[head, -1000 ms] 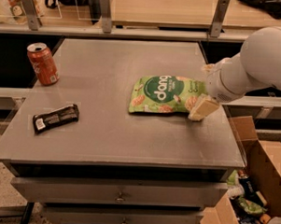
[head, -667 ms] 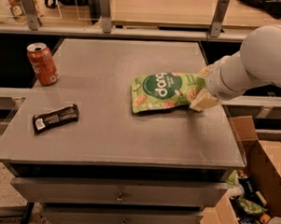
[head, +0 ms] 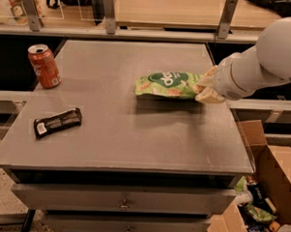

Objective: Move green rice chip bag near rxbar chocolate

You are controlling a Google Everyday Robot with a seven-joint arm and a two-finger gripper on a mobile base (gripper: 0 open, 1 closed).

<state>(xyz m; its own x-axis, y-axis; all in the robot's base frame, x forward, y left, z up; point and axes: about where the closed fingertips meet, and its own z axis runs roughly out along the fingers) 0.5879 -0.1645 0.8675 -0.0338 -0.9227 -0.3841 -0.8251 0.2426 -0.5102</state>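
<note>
The green rice chip bag [head: 167,84] is lifted above the grey table [head: 135,137], held by its right end, with its shadow on the tabletop below. My gripper [head: 205,86] is shut on the bag's right edge, at the end of the white arm coming in from the right. The rxbar chocolate [head: 57,122], a slim black wrapper with a white label, lies flat near the table's front left, well apart from the bag.
A red soda can [head: 43,65] stands at the table's left edge, behind the bar. An open cardboard box [head: 265,191] with items stands on the floor to the right. Drawers sit under the tabletop.
The bag has been raised off the table and tilted to near level, and my gripper has closed on it at about the same height.
</note>
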